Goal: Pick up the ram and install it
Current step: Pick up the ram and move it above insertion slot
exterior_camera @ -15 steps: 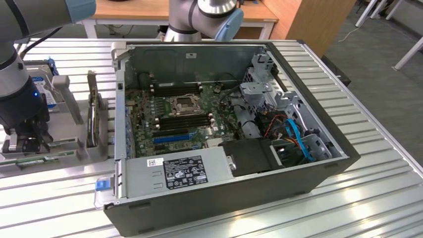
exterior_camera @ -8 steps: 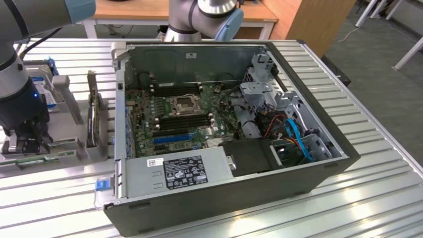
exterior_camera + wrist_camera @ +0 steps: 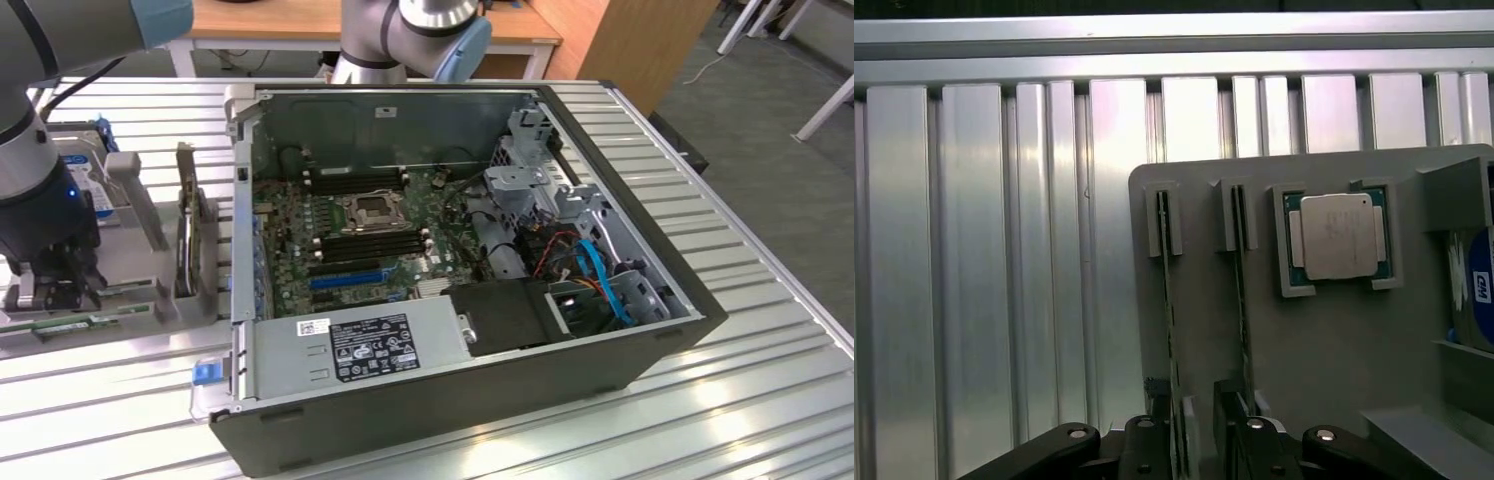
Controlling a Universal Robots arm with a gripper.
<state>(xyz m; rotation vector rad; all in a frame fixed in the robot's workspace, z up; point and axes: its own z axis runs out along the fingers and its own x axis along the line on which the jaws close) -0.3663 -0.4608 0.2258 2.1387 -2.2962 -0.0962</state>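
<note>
The gripper (image 3: 1199,440), jaws part open and empty, hung over one end of the grey holder (image 3: 1334,350), where the ram (image 3: 1172,330) stood edgewise in its slot (a silver processor (image 3: 1339,237) sat alongside).

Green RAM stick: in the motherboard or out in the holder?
Out. The thin green RAM stick stands on edge in the flat grey holder plate's slot, outside the black computer case.

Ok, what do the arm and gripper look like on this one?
Silver-grey tubular arm with light-blue joint caps, a black cable along it and a small blue light. The gripper is black, jaws and linkage bars alike, with silver pivot pins.
</note>
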